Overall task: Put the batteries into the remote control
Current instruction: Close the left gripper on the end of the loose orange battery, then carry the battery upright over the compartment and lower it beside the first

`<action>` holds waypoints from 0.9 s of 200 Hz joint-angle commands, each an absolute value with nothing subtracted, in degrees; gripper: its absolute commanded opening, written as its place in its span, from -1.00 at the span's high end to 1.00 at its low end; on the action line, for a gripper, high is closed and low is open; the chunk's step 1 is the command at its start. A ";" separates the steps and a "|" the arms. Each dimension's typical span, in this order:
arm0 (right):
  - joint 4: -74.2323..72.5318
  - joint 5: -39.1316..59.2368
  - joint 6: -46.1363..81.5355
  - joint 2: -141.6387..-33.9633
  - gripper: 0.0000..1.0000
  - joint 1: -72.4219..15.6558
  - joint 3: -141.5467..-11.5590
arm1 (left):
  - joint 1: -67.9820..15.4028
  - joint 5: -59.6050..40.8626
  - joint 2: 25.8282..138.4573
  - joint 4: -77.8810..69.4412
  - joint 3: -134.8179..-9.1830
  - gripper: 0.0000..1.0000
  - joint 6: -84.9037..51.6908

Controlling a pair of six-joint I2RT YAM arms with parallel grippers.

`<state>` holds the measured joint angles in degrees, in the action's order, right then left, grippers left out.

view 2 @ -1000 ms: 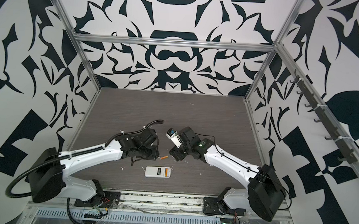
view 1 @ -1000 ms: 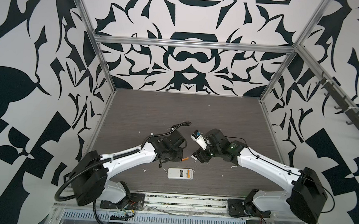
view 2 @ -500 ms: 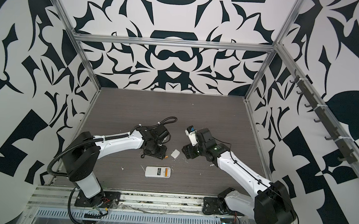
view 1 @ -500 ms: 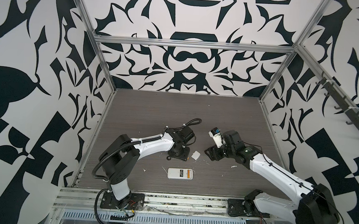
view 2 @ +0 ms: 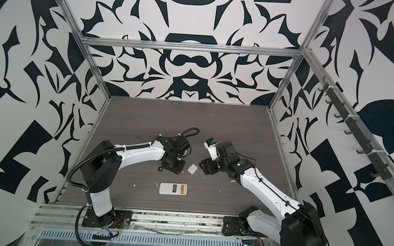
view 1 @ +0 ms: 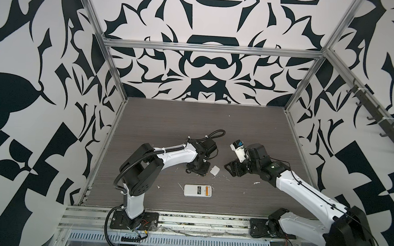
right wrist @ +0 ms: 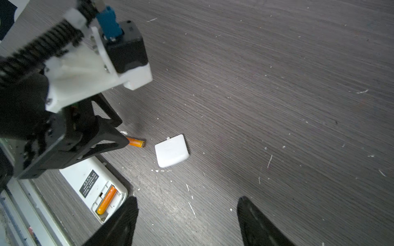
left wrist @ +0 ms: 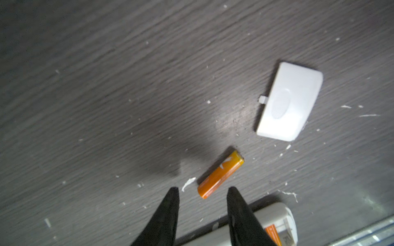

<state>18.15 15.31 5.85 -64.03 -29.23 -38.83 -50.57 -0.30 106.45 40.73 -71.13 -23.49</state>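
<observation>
Lying back-up on table (view 1: pixel 167 126), lower centre of both top views: remote control (view 1: pixel 198 190), compartment open, one battery (right wrist: pixel 106 199) seated inside. Poised just above it in frame: left gripper (left wrist: pixel 202 191), jaws parted, empty, tips straddling near end of loose battery (left wrist: pixel 220 174). Right gripper (right wrist: pixel 187 202) spread wide, empty, at right centre. Between grippers: white cover (view 1: pixel 214 170), flat on table.
</observation>
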 commanded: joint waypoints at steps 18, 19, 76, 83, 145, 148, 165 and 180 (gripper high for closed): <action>17.65 17.82 7.17 -61.83 -0.55 -27.83 -40.08 | -51.54 -0.27 108.36 43.91 -73.06 0.16 -21.18; 17.66 17.96 7.23 -61.81 -0.55 -27.76 -40.08 | -51.57 -0.22 108.41 43.88 -73.09 0.16 -21.18; 16.57 23.73 8.94 -59.71 -0.54 -23.01 -39.29 | -53.32 0.74 110.96 44.03 -74.19 0.21 -21.43; 16.61 24.22 9.05 -59.35 -0.53 -22.49 -39.20 | -53.31 0.72 111.13 44.03 -74.14 0.23 -21.60; 14.41 28.48 10.59 -57.12 -0.51 -20.11 -38.56 | -53.55 0.73 111.02 43.21 -72.97 0.49 -24.08; 14.35 28.66 10.67 -57.13 -0.51 -20.05 -38.58 | -53.62 0.65 110.87 43.11 -72.78 0.51 -24.34; 13.55 30.15 11.11 -56.92 -0.51 -19.83 -38.54 | -53.74 -0.28 110.16 42.29 -71.62 0.67 -25.87; 13.10 30.50 11.18 -56.20 -0.51 -19.73 -38.35 | -53.87 -1.27 109.45 41.43 -70.74 0.80 -27.64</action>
